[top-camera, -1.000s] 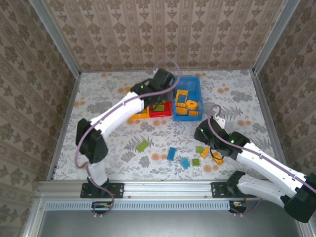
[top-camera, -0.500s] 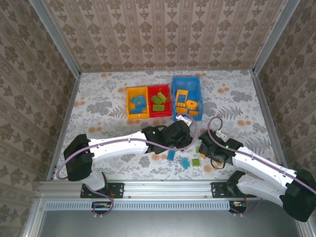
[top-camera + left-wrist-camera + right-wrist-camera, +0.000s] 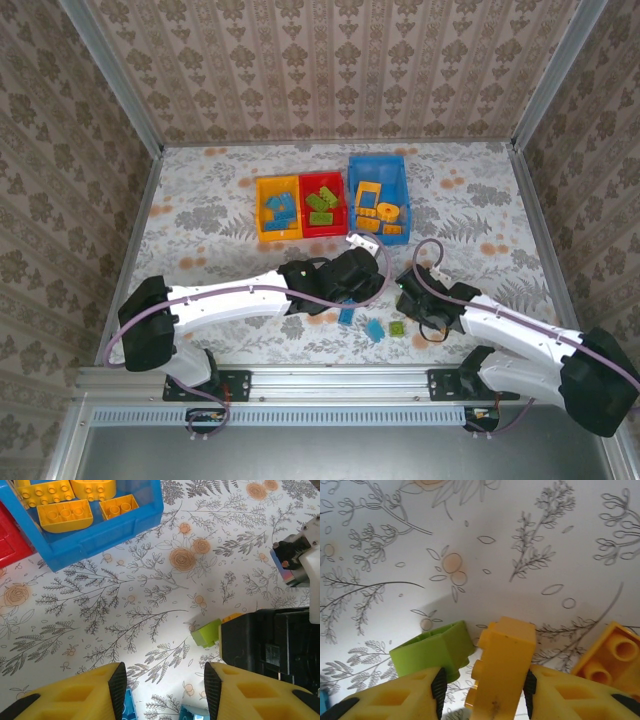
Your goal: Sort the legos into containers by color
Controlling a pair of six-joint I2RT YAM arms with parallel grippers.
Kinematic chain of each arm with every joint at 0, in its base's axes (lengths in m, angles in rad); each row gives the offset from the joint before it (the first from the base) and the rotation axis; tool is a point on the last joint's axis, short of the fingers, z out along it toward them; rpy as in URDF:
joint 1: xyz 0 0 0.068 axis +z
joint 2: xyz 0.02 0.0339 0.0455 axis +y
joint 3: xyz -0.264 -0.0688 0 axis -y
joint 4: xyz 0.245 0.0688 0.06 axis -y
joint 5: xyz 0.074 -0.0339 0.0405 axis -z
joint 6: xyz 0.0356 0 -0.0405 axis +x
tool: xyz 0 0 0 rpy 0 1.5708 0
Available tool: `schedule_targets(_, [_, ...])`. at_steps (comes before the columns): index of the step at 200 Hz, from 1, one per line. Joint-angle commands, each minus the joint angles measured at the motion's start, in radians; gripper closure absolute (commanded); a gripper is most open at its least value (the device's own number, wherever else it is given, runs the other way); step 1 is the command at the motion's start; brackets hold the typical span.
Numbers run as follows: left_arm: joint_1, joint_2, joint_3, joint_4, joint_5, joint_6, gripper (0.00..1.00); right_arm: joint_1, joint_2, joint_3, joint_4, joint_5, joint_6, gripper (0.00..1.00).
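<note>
Our left gripper (image 3: 162, 680) hangs open over bare floral table (image 3: 150, 590) on the near side of the blue bin (image 3: 100, 535), with nothing between its pads. A light green brick (image 3: 207, 632) lies well away from the bin's near wall, hard against the right arm's black housing. In the right gripper (image 3: 484, 675), an orange-yellow brick (image 3: 505, 650) stands between the fingers, against the right pad. We cannot tell whether it is clamped. A green brick (image 3: 432, 652) touches its left edge, and another orange brick (image 3: 605, 655) lies just right.
</note>
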Motion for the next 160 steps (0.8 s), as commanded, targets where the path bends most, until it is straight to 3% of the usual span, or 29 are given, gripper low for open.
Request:
schedule_targets(1, [-0.007,-0.031,-0.009,0.003,-0.027,-0.020,0.53,0.005,0.040,-0.011,-0.005,-0.008,0.003,0.55])
schedule_targets(38, [-0.007,-0.034,-0.011,0.004,-0.034,-0.021,0.52,-0.001,0.055,-0.013,0.019,-0.003,-0.009,0.63])
schedule_targets(67, [-0.007,-0.034,-0.004,0.003,-0.034,-0.018,0.53,-0.001,0.018,-0.013,-0.019,0.007,-0.029,0.52])
schedule_targets(124, [-0.010,-0.052,-0.009,-0.005,-0.046,-0.027,0.53,0.012,-0.096,0.081,-0.150,0.020,-0.159,0.48])
schedule_targets(160, [-0.010,-0.096,-0.049,0.010,-0.059,-0.047,0.52,0.017,-0.112,0.078,-0.164,-0.041,-0.204,0.44])
